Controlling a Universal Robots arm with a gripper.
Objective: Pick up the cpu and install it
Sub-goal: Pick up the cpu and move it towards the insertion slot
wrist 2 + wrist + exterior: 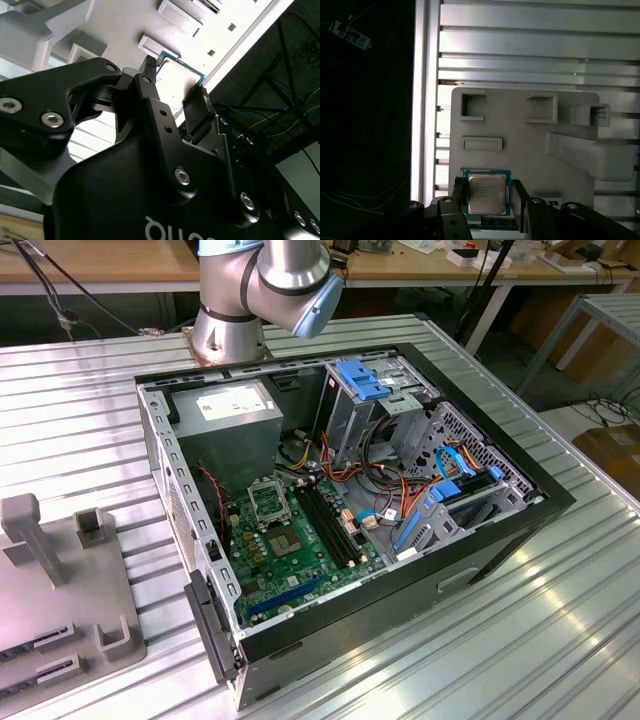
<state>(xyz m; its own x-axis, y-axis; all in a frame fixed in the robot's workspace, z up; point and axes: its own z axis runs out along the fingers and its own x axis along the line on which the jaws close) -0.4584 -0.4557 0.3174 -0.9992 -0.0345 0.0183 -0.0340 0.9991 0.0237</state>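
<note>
Two fingers [519, 200] of hand [488, 197] clamp cpu [486, 190] edges; cpu lower edge hidden, grey tray [520, 150] beyond.

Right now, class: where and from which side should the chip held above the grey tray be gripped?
Probably by two opposite edges, coming from straight above: the chip is thin and square and is held flat above the grey tray, metal top facing up.

Ribbed metal table [70, 420], wooden workbench [100, 258] behind

Small square cpu [486, 193], dull grey lid, green edge; flat, lid up
</note>
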